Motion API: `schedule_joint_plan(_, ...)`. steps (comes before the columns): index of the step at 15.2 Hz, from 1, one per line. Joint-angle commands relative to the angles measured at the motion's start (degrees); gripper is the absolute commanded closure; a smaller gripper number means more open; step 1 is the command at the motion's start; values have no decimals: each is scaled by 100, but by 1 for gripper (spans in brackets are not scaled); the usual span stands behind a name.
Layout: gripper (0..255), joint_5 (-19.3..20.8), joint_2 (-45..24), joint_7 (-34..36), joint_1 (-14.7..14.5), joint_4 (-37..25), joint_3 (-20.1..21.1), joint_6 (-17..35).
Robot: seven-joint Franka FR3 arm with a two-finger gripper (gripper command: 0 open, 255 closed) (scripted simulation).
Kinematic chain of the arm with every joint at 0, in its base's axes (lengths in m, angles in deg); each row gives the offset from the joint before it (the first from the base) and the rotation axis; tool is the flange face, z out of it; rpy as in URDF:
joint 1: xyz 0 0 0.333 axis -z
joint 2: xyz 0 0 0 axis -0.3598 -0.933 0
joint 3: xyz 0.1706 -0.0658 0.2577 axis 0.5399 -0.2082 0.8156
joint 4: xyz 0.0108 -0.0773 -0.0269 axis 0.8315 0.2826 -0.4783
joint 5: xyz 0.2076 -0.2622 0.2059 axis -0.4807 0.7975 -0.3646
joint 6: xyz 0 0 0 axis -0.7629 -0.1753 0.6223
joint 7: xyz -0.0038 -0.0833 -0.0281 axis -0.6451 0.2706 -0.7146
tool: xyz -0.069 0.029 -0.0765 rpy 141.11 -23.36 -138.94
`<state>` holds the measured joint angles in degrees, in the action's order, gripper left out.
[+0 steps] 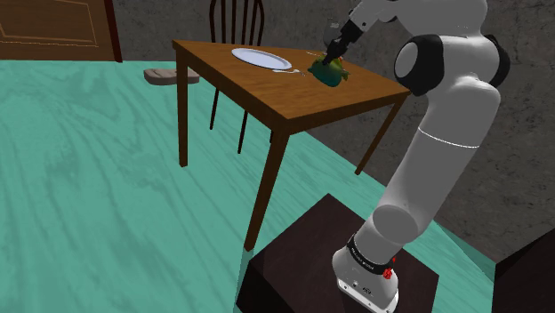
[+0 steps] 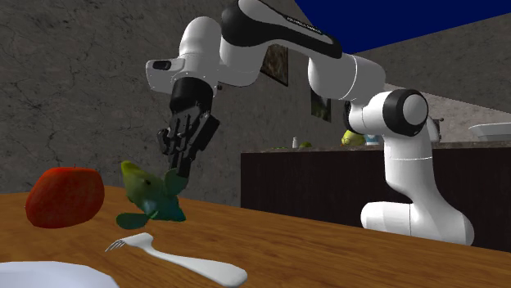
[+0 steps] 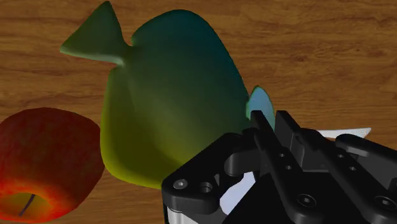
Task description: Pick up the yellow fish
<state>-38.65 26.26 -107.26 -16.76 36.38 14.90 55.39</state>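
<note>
The yellow-green fish [image 3: 172,108] sat on the wooden worktop [image 3: 305,51] just beside a red apple [image 3: 44,162]. The gripper [image 2: 177,170] stood at its fin; open or closed, I could not tell.

Yellow-green fish [image 3: 172,95] shading to teal, on wooden table [image 3: 305,38], just beside red apple [image 3: 44,159]

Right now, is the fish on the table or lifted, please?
On the table: the fish rests on its wooden top in the second exterior view.
</note>
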Motion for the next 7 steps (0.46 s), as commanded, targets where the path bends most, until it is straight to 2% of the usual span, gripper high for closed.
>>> schedule_joint_plan(1, 255, -44, -66, 48, 41, -231, -5, -188)
schedule_joint_plan(5, 255, -184, -251, 111, 183, -757, -26, -574)
schedule_joint_plan(7, 255, -189, -258, 114, 190, -778, -26, -589)
